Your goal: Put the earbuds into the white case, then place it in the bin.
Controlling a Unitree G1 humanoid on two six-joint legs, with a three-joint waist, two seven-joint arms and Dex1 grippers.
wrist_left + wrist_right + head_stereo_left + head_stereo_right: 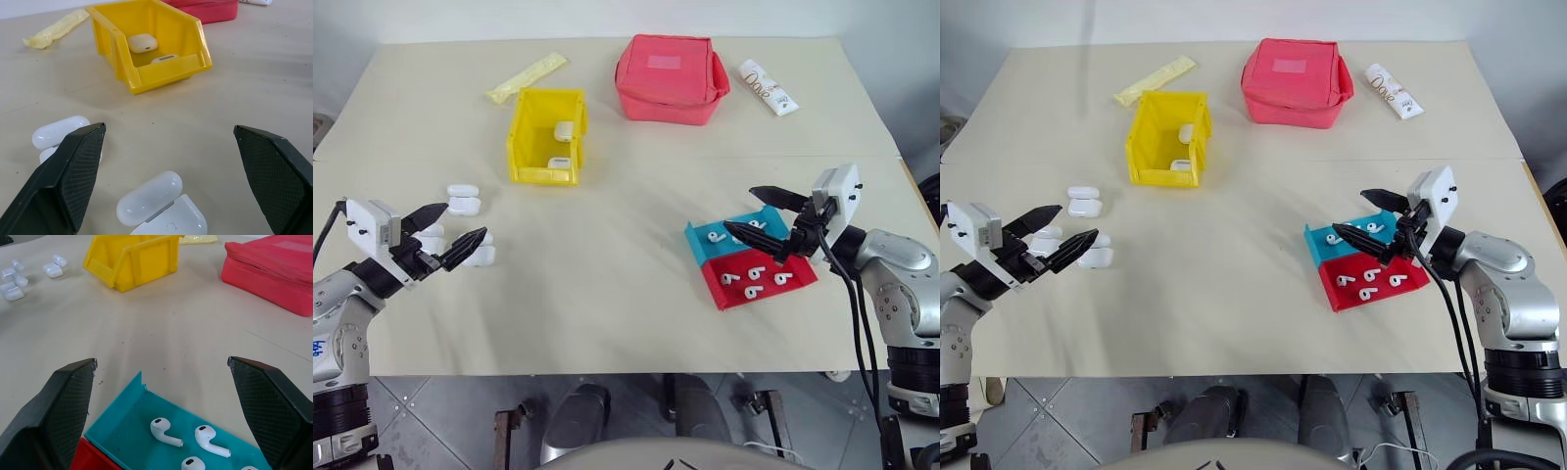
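Right now both my grippers hover spread wide and empty: my left gripper (450,233) above the cluster of white cases (463,200) on the table (607,255), my right gripper (760,213) over the teal tray (128,421) where loose earbuds (165,430) lie. The yellow bin (546,134), already holding two cases, sits well apart. I judge the earbuds the weak point: tiny and glossy, they could squirt from my fingertips, or I could nudge the tray.
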